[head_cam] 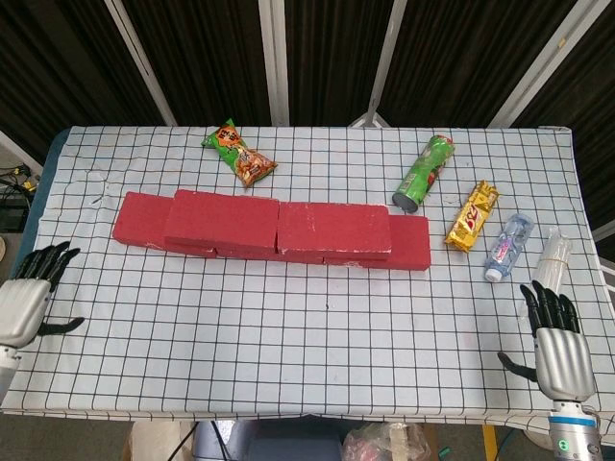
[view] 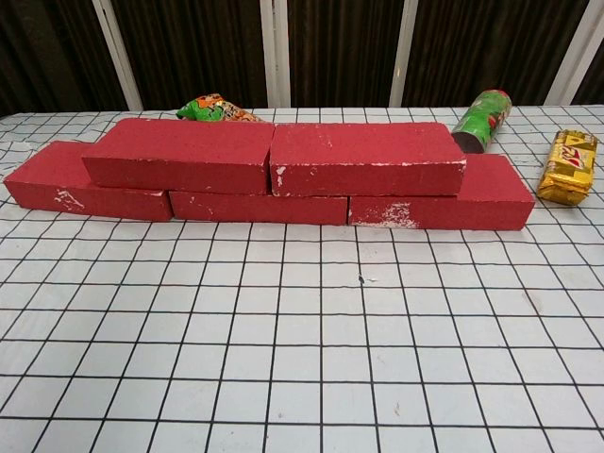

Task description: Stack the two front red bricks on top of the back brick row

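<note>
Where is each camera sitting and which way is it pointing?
Head view: high above the near edge, looking down over the whole table; the left hand and right hand show at the near corners, open and apart from the bricks.
Chest view: well above the table, looking down at an angle at the brick stack; none of the robot's body shows.
Shared: the brick stack, the green snack bag, the green can and the yellow packet.

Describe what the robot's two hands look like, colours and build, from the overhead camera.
Both the left hand and the right hand have a silver-grey metallic palm shell with black fingers and a black thumb. Below the right hand sits a silver-grey cylindrical wrist with a small green mark. The chest view shows neither hand.
</note>
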`<action>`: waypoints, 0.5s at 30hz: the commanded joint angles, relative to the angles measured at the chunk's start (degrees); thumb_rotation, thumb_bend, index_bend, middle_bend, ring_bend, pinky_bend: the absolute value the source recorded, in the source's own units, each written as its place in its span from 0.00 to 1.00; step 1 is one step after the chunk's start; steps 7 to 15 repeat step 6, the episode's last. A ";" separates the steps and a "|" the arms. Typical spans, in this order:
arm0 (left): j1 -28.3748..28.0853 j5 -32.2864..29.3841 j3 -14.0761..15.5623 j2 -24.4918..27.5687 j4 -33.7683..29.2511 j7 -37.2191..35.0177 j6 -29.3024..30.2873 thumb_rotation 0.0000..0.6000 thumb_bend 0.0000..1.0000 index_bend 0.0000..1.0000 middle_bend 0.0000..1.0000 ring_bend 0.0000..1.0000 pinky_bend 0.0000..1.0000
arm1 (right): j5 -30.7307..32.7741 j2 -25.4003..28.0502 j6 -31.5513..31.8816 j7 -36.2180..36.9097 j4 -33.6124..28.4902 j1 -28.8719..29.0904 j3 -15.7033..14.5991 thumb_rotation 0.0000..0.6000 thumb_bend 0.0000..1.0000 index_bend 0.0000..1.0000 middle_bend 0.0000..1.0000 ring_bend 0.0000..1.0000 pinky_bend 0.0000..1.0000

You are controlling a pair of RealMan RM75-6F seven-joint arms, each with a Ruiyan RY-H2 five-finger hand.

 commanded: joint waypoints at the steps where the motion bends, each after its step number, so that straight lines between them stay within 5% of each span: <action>1: 3.89 2.48 0.21 -2.75 2.38 -0.63 3.85 1.00 0.00 0.09 0.00 0.00 0.00 | -0.70 0.33 0.46 0.01 -0.40 -0.33 -0.37 1.00 0.13 0.00 0.00 0.00 0.00; 15: 6.70 3.68 -0.28 -3.50 4.10 -2.11 5.20 1.00 0.00 0.09 0.00 0.00 0.00 | -1.17 0.83 0.53 0.11 -0.68 -0.62 -0.70 1.00 0.13 0.00 0.00 0.00 0.00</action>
